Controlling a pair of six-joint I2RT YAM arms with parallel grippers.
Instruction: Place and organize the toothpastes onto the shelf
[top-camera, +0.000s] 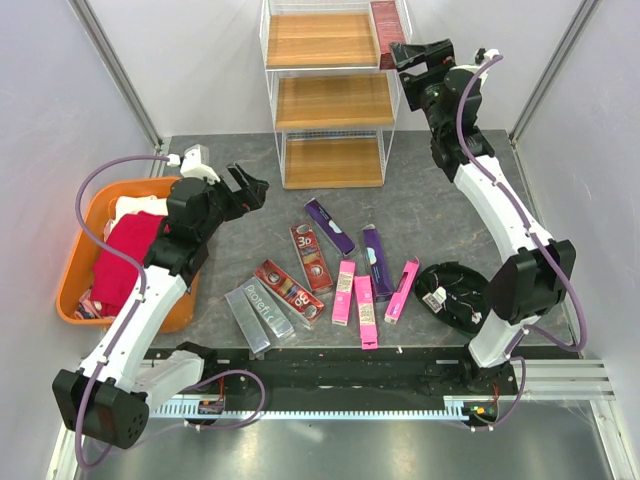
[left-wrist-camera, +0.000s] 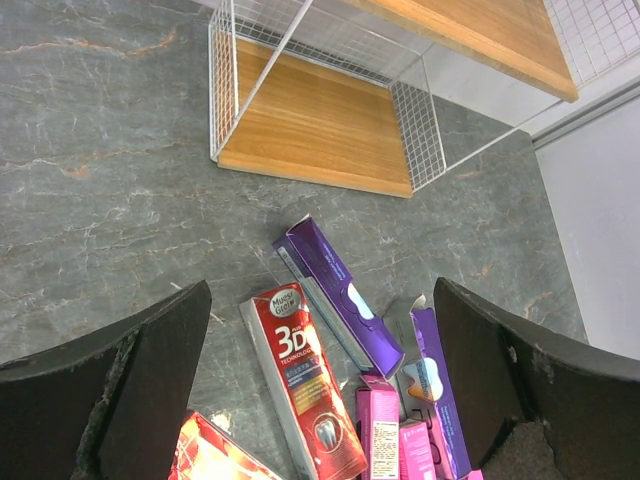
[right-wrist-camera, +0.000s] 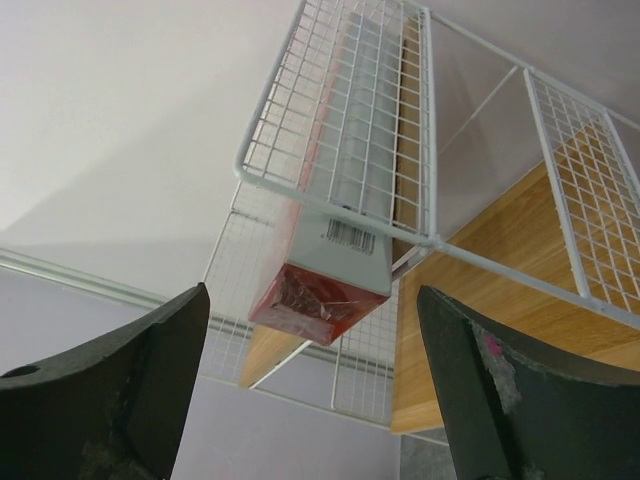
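The shelf (top-camera: 332, 100) stands at the back with three wooden tiers. A red toothpaste box (top-camera: 387, 25) lies on the right of its top tier; in the right wrist view its end (right-wrist-camera: 322, 295) sticks out past the wire edge. My right gripper (top-camera: 401, 57) hangs open around the end of that box, not touching it. Other toothpastes lie on the table: two purple (top-camera: 329, 225) (top-camera: 377, 262), two red (top-camera: 310, 257) (top-camera: 288, 289), two silver-grey and three pink (top-camera: 366, 311). My left gripper (top-camera: 253, 190) hovers open above the table, left of them, holding nothing.
An orange tub (top-camera: 70, 290) with a red cloth (top-camera: 125, 255) sits at the left by the left arm. A black round object (top-camera: 452, 292) lies at the right near the right arm's base. Side walls close in the table.
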